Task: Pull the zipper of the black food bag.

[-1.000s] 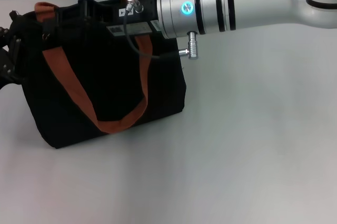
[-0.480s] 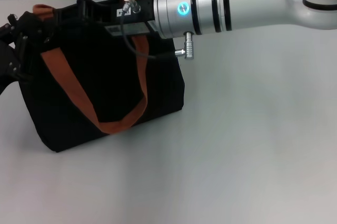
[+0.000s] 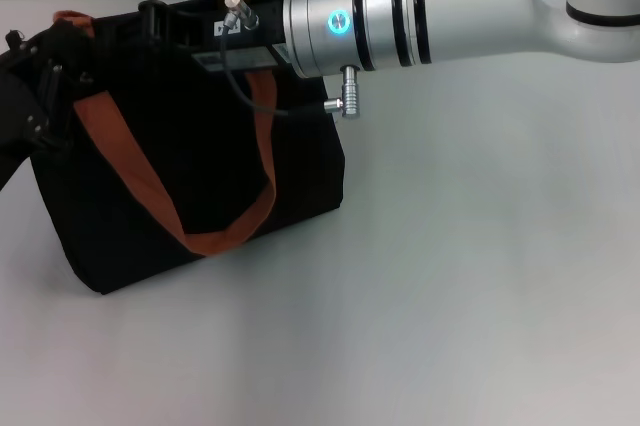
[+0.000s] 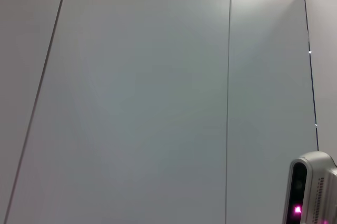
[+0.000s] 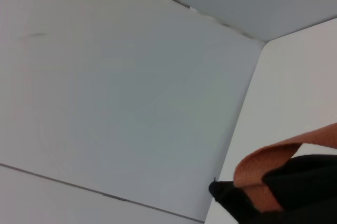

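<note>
The black food bag [image 3: 215, 171] stands on the white table at the left, its rust-orange strap [image 3: 140, 181] hanging in a loop down the near side. My right arm reaches in from the right, and my right gripper [image 3: 165, 18] lies along the bag's top rim, dark against the dark fabric. My left gripper [image 3: 28, 106] is at the bag's left end, pressed against it. The zipper is hidden. The right wrist view catches only an orange strap [image 5: 268, 163] and a corner of black fabric [image 5: 303, 192].
The white table [image 3: 480, 276] stretches out to the right and front of the bag. A grey wall runs behind it. The left wrist view shows wall panels and a small white device [image 4: 311, 190] with a pink light.
My right arm has slid left along the bag's top rim. The bag's top has shifted slightly left with it. The left gripper has risen a little at the bag's end.
</note>
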`<state>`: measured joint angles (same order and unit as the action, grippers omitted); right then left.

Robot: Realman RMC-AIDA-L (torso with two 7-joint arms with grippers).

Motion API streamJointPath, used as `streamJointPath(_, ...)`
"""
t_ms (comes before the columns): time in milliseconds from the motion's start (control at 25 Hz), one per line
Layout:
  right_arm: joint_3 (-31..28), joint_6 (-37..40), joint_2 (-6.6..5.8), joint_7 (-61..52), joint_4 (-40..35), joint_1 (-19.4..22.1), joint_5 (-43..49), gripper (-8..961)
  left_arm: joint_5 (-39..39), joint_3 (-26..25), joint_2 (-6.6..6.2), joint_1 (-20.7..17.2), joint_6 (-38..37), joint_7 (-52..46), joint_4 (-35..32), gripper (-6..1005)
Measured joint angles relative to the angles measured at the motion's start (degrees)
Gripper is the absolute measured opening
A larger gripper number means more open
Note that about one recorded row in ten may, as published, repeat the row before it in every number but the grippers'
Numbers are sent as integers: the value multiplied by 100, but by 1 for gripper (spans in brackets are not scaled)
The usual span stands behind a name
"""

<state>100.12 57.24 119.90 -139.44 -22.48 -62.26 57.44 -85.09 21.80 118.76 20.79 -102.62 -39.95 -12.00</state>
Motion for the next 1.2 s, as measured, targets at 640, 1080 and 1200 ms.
streamJointPath(640, 8, -68, -2, 487, -72, 52, -6, 49, -20, 0, -11, -32, -36, 5, -3, 13)
streamJointPath(1080, -37, -66, -28, 732, -167, 188, 44, 10, 0, -7, -19, -67, -46, 5, -7, 14)
streamJointPath(1200, -41, -45, -48, 743, -158, 196, 52, 2, 3, -8, -20, -74, -56, 5, -8, 14)
